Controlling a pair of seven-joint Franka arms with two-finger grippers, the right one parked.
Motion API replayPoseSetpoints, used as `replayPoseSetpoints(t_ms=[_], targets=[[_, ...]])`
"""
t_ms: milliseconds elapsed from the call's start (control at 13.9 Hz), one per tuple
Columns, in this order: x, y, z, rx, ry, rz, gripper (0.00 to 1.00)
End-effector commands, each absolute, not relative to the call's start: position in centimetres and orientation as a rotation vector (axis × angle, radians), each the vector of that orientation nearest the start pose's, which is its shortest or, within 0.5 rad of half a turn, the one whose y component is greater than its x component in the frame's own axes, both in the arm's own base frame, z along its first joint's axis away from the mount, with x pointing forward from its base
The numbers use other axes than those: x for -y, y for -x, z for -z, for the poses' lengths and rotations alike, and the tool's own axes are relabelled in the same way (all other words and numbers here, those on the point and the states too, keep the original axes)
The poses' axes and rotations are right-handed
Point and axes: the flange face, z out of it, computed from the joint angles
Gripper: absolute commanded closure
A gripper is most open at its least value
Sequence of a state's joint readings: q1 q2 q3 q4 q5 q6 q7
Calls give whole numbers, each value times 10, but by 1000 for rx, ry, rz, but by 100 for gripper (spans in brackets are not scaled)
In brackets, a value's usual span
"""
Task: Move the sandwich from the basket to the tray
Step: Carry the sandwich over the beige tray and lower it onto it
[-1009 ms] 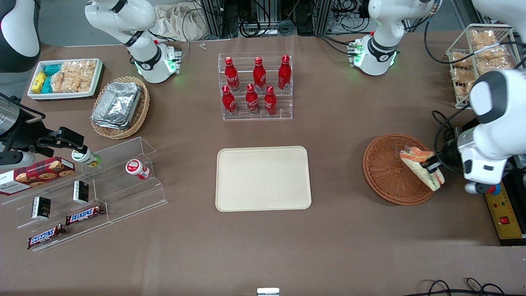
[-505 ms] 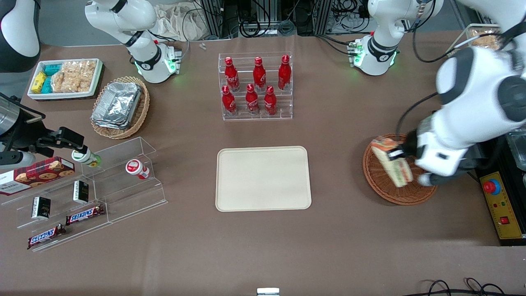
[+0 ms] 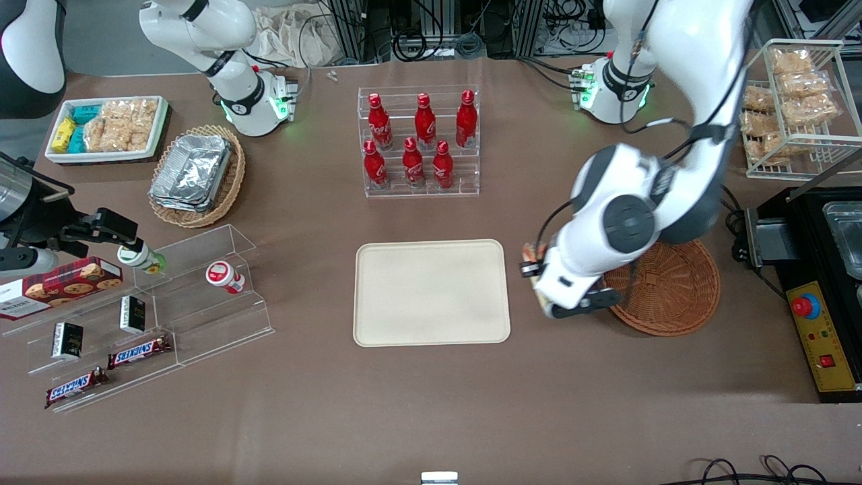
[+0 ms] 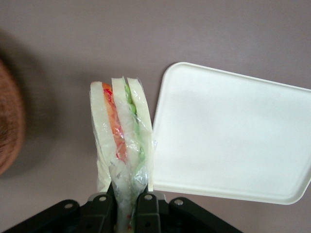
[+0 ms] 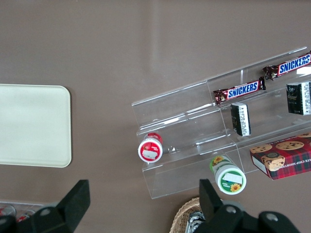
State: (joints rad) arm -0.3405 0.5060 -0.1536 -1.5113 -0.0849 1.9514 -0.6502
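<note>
My gripper (image 4: pixel 127 209) is shut on the wrapped sandwich (image 4: pixel 121 128), a wedge of pale bread with orange and green filling, and holds it by its clear wrap. In the front view the gripper (image 3: pixel 533 271) hangs above bare table between the cream tray (image 3: pixel 431 294) and the round reddish-brown basket (image 3: pixel 673 296). Only a small orange edge of the sandwich (image 3: pixel 529 253) shows there past the arm. The wrist view shows the tray (image 4: pixel 228 131) just beside the sandwich and the blurred basket rim (image 4: pixel 8 126) farther off. The basket holds nothing.
A clear rack of red cola bottles (image 3: pixel 421 145) stands farther from the front camera than the tray. Toward the parked arm's end are an acrylic snack shelf (image 3: pixel 148 303), a tan basket of foil containers (image 3: pixel 195 175) and a white snack bin (image 3: pixel 108 128). A wire rack (image 3: pixel 794 101) and control box (image 3: pixel 825 337) flank the basket.
The arm has carried the sandwich sideways from over the basket toward the tray; it now hangs past the basket's rim, next to the tray's edge.
</note>
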Motion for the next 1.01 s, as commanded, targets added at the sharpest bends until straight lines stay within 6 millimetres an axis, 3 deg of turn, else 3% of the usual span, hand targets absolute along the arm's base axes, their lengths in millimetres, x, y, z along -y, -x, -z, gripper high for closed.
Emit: replayPoseSetpoints(t_ms=[0,360,577,793,865,937], targets=[[341,-616,-339,296,3233,-193,83],[380,-608,-283,268,3273,-150,79],[405,-595,-268,217,3284,-144,79],[406,-592,-253,216,3275,-172,78],[407,-592,-250,220,3274,-172,73],[407,-591,-248,219,3274,-178,47]])
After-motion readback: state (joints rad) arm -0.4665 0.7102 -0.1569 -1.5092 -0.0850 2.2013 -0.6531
